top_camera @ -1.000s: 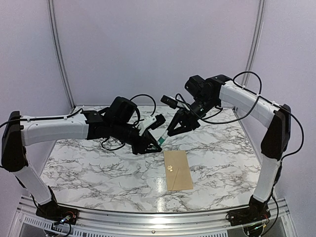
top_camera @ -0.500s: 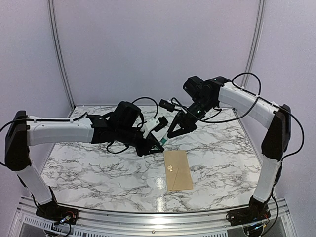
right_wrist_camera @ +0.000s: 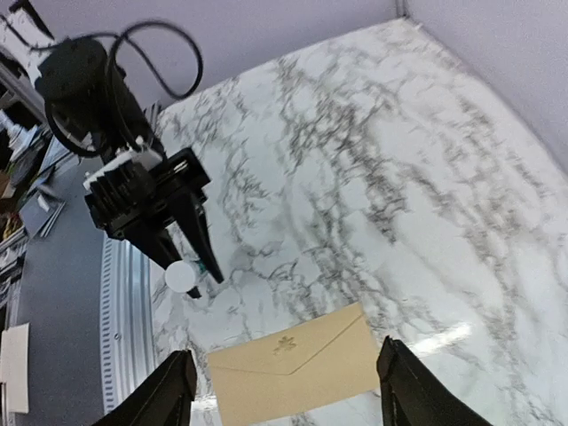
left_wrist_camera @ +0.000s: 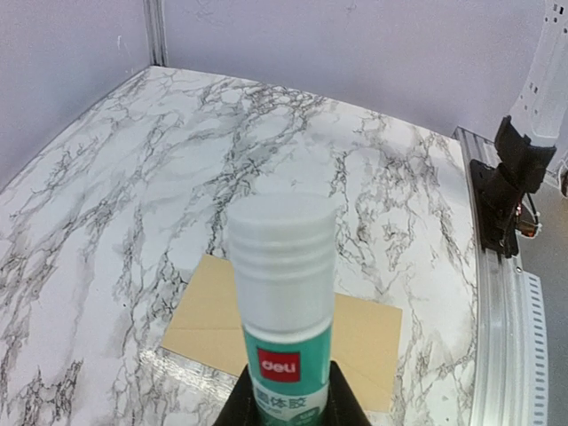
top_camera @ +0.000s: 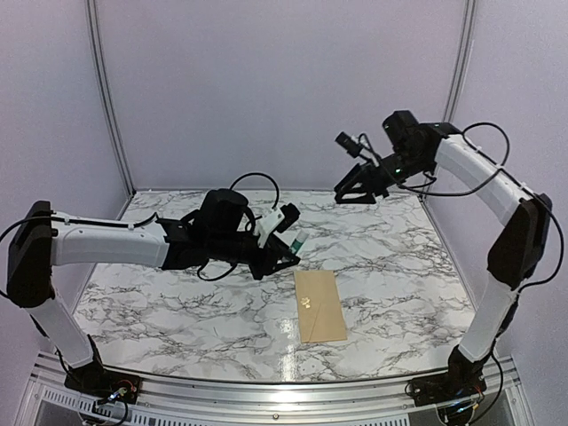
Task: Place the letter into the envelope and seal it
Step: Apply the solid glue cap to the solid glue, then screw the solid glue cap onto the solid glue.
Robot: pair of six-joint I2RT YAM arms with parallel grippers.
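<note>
Over the marble worktop (top_camera: 177, 302), the right claw (top_camera: 351, 193) has swung up and away to the far right. Its jaws are spread with nothing between them, where a moment ago it sat narrowed at the tip of the glue stick (left_wrist_camera: 284, 302). The left claw (top_camera: 286, 257) stays clamped on that stick, near the far end of the envelope (top_camera: 319, 304), which lies flat, flap up. You are likely readying glue for sealing. The letter is nowhere in view, perhaps inside the envelope. The stick's cap is still on.
</note>
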